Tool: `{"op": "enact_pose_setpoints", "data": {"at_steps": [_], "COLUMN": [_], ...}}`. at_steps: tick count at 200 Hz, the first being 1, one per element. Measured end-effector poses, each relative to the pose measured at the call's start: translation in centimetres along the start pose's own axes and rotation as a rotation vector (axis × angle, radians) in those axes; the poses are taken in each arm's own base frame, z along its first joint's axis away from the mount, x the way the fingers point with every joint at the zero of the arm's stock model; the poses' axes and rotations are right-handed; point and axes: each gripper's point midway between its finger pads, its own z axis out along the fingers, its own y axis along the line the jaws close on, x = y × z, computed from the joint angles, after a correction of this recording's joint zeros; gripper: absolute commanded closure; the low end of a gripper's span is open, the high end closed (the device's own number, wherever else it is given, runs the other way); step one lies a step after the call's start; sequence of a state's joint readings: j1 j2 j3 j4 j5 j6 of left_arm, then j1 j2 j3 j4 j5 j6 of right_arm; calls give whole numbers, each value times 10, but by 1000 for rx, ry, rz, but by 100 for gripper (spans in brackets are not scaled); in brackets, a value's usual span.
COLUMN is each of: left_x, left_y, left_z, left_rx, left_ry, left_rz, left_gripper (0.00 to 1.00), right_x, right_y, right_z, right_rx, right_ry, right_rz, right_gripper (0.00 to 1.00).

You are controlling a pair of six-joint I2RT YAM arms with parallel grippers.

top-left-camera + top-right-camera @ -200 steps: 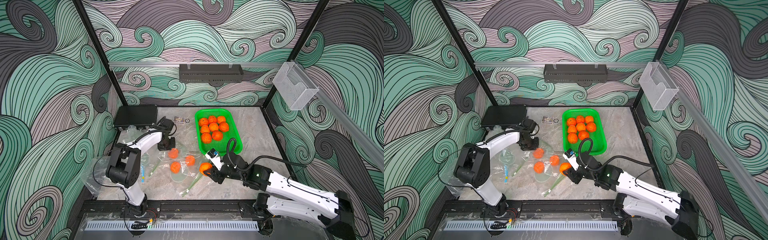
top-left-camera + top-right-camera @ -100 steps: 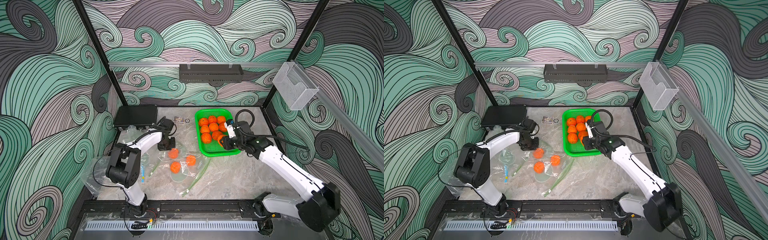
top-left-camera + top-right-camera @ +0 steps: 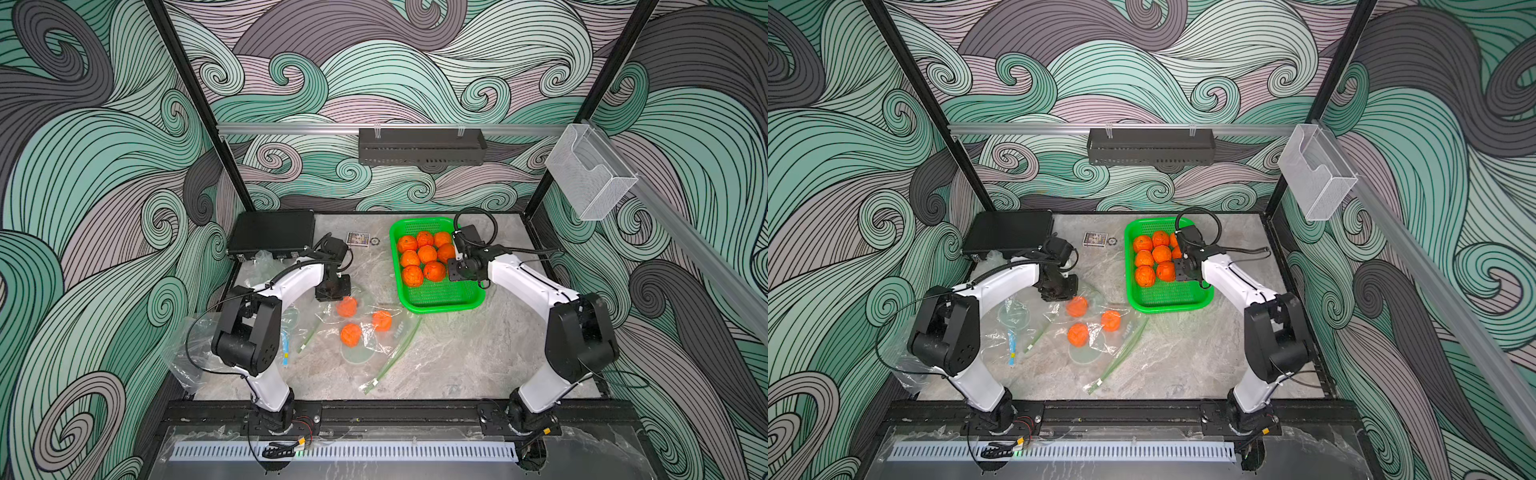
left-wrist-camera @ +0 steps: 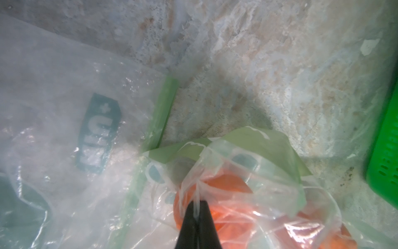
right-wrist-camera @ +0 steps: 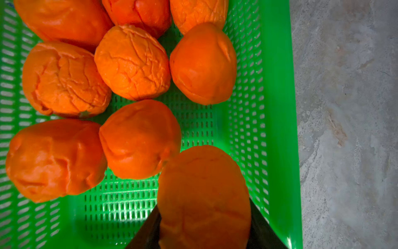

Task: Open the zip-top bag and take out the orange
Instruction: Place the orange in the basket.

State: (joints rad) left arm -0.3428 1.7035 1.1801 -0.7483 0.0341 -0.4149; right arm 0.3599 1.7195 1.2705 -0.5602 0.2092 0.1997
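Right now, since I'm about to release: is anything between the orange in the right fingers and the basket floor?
Nothing visible. The held orange hangs over bare basket mesh; the nearest loose orange lies beside that spot, not under it.

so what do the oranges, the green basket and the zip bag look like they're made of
Oranges: probably soft foam or rubber rather than fruit; the matte skin is creased and dented.
Green basket: rigid moulded plastic, glossy, with rows of slots.
Zip bag: thin clear plastic film, shiny and crinkled.
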Motion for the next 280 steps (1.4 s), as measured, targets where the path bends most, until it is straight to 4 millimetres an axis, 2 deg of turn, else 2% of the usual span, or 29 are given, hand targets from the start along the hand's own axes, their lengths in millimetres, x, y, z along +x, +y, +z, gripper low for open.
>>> {"op": "enact_pose_setpoints", "data": {"at_steps": [25,101,144,205,224,244,261,280], "left_x": [0,1,1,1,1,1,1,2], "left_y": [-1,-2,-3,-3,-3,-4,-4,-4], "left_z": [0,0,0,0,0,0,0,0], "left_rx": [3,14,17,19,20,20,21,22], "left_ry": [1,6,8,8,9,9,9,11], "left_rz": [0,2,3,3,3,3,4,3], "left_gripper": [100,100,100,100,100,100,100,100], "right_x": [-3,9,4,-5,-9,-19,-24,-18], "right_y": [-1,-1,0,-1,-1,-2,1,11], "right_z": [12,43,48,44,37,15,-18,-58], "right_rx": [28,61,69,72,68,48,-5,-89], "right_ry": [13,65,54,30,15,-32,-96,-162], "right_rz": [-4,-7,-1,2,7,22,34,24], "right_gripper": [55,51,44,32,33,38,45,51]}}
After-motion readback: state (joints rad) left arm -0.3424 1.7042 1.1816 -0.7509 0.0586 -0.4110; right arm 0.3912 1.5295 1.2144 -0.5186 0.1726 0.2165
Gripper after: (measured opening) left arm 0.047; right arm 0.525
